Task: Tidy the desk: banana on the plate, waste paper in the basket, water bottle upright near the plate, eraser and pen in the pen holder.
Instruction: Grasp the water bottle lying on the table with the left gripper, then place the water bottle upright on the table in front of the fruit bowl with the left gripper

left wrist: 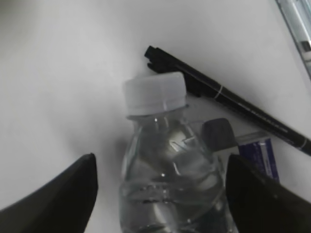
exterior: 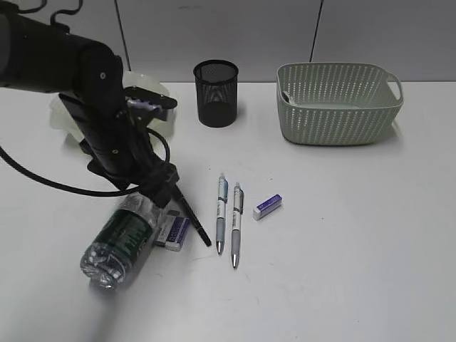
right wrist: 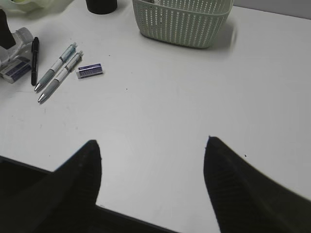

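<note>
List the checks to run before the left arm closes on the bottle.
1. Left hand open, fingers either side of the bottle: ok.
2. Bottle upright: not ok, it lies on the desk.
3. Cap on: ok.
4. Black pen and eraser clear of the bottle: not ok, both lie right beside it.
5. Spot near the plate free: cannot tell, the arm hides it.
6. Right hand out of the way: ok.

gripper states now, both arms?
Left gripper: open, jaws either side of the lying water bottle, not clamped on it.
Right gripper: open, holding nothing, above bare desk.
</note>
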